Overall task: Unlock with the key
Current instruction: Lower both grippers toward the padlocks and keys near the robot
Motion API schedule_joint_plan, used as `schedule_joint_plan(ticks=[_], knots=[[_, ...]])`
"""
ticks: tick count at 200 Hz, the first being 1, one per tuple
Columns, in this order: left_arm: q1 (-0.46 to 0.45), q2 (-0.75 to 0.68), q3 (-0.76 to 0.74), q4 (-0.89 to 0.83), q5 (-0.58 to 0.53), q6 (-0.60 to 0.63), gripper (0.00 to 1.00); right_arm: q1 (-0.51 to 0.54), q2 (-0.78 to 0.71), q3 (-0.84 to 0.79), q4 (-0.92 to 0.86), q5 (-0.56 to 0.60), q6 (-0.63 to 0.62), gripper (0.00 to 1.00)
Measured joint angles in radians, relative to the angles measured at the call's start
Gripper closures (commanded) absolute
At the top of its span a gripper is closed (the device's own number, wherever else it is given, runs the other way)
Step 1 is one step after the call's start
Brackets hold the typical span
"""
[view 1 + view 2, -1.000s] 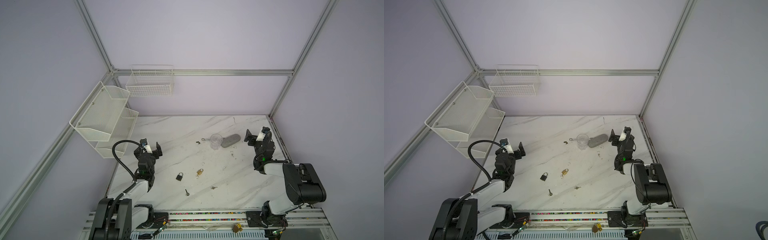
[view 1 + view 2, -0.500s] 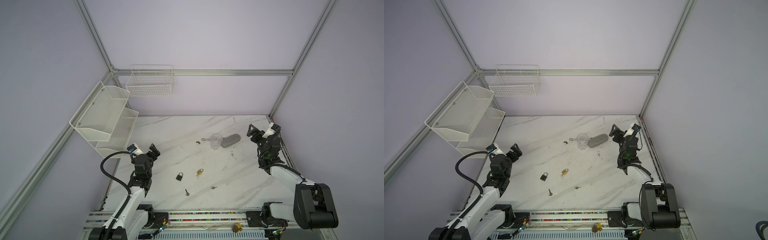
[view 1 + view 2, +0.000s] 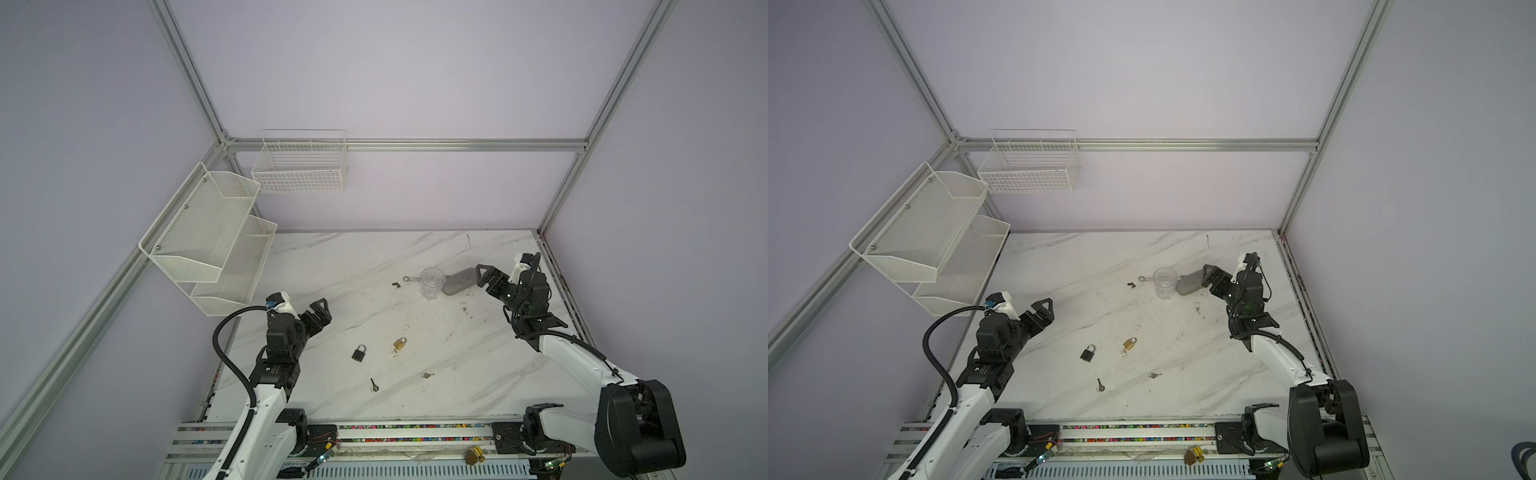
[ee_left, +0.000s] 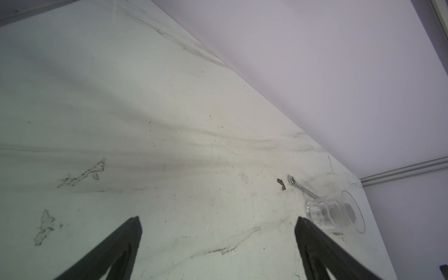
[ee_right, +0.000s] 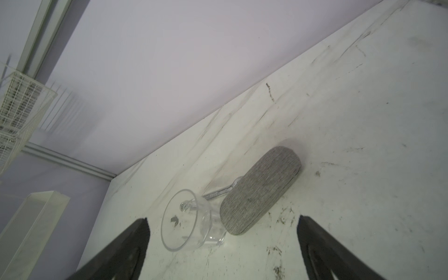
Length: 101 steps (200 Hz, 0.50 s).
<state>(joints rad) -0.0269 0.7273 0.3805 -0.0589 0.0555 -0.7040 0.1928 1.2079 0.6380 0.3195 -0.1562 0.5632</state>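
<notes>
A: Progress on the unlock?
B: Judged at the very start. The black padlock (image 3: pixel 359 353) lies flat on the marble table (image 3: pixel 332 257), shackle looks seated, no key in it as far as can be seen. All steps left: pick a key, steady the lock, insert, turn
A: Keys?
B: One dark-headed key (image 3: pixel 374 385) just beside the black padlock, toward the front rail. A smaller silvery key (image 3: pixel 427 375) near it, further to the right-arm side. Which one fits, cannot tell
A: End effectors?
B: The left gripper (image 3: pixel 322 312) is near the black padlock, back and to the left-arm side, fingers spread wide, empty. The right gripper (image 3: pixel 484 277) is well apart from it, far back on the right, likewise spread and empty
A: Materials?
B: Padlock body matte black, boxy, thin steel loop. The brass padlock (image 3: pixel 400 343) just right of it, shiny yellow. Keys flat and thin, hard to pinch off polished stone, I expect
</notes>
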Motion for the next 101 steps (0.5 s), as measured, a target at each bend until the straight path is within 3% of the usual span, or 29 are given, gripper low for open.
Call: schedule_joint_plan(ticks=[42, 101], knots=[[-0.09, -0.067, 0.001, -0.101, 0.099, -0.019, 0.0, 0.163, -0.021, 0.003, -0.13, 0.008, 0.002, 0.03], [-0.363, -0.122, 0.002, -0.196, 0.068, -0.048, 0.0, 0.365, -0.061, 0.0, -0.327, 0.07, 0.021, 0.03]])
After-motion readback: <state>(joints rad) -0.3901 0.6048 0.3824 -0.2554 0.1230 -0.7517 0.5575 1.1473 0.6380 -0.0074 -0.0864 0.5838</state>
